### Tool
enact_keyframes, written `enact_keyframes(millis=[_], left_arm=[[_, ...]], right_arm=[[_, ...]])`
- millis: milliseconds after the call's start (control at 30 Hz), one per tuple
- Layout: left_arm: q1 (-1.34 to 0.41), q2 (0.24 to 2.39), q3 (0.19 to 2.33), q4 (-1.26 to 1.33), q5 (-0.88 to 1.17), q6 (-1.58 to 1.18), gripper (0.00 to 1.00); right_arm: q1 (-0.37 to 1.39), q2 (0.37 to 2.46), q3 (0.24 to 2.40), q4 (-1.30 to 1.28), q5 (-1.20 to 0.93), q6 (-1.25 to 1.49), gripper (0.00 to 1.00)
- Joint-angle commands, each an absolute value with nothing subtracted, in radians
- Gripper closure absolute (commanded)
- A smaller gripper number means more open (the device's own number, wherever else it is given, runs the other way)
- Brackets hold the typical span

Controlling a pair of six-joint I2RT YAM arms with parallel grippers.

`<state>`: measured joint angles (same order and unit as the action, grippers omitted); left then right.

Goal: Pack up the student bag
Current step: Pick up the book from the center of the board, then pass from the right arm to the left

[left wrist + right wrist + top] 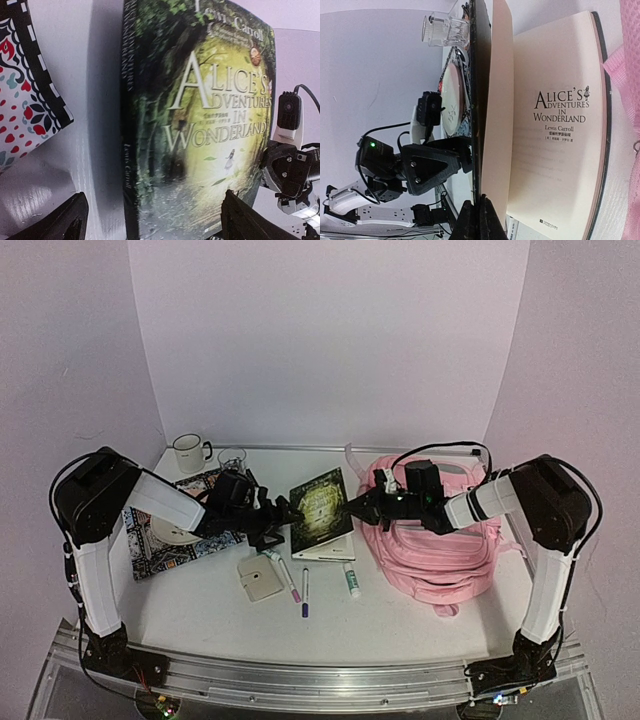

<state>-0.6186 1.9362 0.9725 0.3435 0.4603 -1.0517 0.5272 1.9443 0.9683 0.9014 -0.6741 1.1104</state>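
Observation:
The pink student bag (440, 540) lies at the right of the table; its edge shows in the right wrist view (630, 75). A dark green "Alice's Adventures in Wonderland" book (322, 510) lies just left of it. My right gripper (357, 508) is shut on the book's front cover (480, 100) and holds it raised on edge, so the title page (555, 130) shows. My left gripper (283, 512) is open at the book's spine side. Its fingers (60, 222) stand wide on either side of the book (200, 125) without gripping it.
A patterned mat (150, 550) with a white plate (172, 532) lies at the left. A mug (187, 453) and a glass (232, 459) stand behind it. A beige pouch (262, 580), two pens (288, 578) and a glue stick (351, 580) lie near the front.

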Motion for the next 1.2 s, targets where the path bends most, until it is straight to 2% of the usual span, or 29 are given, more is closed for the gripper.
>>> enact_keyframes(millis=[0,333,500,733,933,1067,1167], left_arm=[[-0.614,1.890,0.953,0.454,0.503,-1.107,0.06],[-0.616,1.898,0.886,0.775,0.607,-1.296,0.10],[-0.631,1.898,0.876,0.907,0.640,-1.367,0.16],[-0.632,1.884,0.841,1.113,0.653,-1.480,0.32],[-0.632,1.871,0.822,1.221,0.644,-1.539,0.52],[-0.631,1.855,0.817,1.236,0.640,-1.541,0.71],[-0.631,1.844,0.810,1.240,0.637,-1.535,0.79]], right_arm=[[0.520,1.847,0.967,1.124,-0.733,1.201,1.00],[0.519,1.858,0.926,1.296,-0.718,1.308,1.00],[0.520,1.879,0.914,1.359,-0.710,1.339,1.00],[0.520,1.893,0.889,1.362,-0.709,1.327,1.00],[0.520,1.894,0.870,1.332,-0.706,1.288,1.00],[0.520,1.882,0.870,1.274,-0.703,1.239,0.92],[0.520,1.858,0.871,1.207,-0.691,1.183,0.81]])
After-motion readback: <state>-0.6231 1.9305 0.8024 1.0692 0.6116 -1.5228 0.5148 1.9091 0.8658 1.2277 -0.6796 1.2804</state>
